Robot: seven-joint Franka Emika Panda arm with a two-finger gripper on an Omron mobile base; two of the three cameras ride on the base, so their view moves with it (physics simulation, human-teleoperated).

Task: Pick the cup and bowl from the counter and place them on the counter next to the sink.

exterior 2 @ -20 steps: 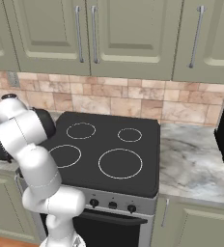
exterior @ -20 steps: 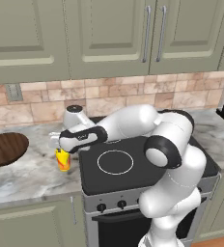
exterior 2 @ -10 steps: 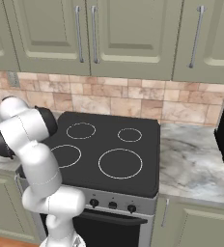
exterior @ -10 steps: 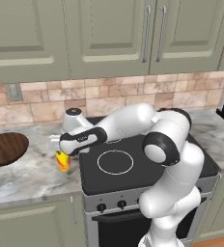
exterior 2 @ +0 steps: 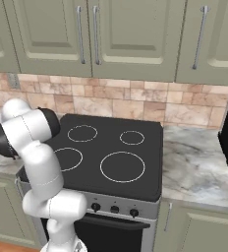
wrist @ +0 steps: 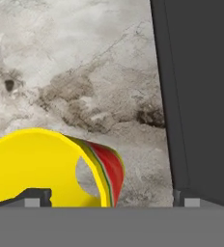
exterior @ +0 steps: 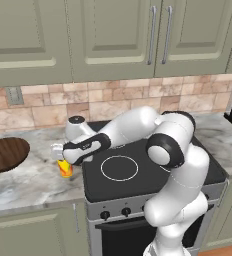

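Glossy yellow cup (wrist: 46, 164), wood-grain bowl (exterior: 7, 154), marbled stone counter (exterior: 28, 180), matt black stove top (exterior 2: 116, 157)

Olive cabinets (exterior: 113, 35) above a tan brick backsplash (exterior 2: 135, 101) — black stove (exterior 2: 111, 152) below

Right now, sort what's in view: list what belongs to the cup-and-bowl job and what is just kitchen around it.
Job:
cup, yellow, on the counter beside the stove
bowl, dark wood, at the left edge
counter
tool, above the cup

Around it:
stove top
cabinets
tile backsplash
wall outlet
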